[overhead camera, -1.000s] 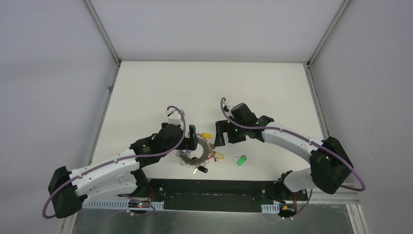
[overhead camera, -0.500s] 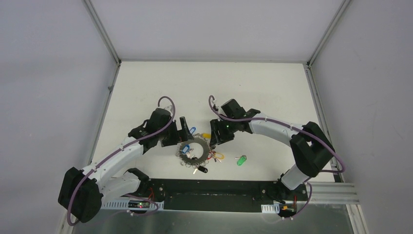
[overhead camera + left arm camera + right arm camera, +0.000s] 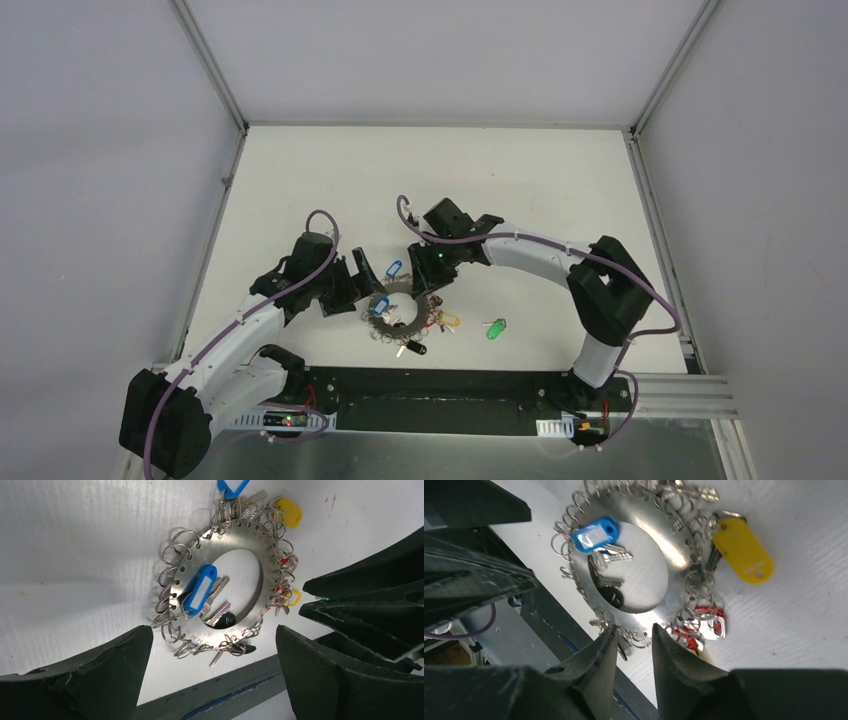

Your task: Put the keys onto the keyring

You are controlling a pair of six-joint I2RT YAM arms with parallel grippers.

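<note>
Top external: keyring between left tool, right tool, near table edge.

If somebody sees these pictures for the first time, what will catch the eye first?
First, the silvery keyring, a flat perforated disc fringed with small rings and coloured tags, lying on the white table near its front edge, between the left end effector and the right end effector. Then the green-tagged key, alone to the ring's right.
</note>
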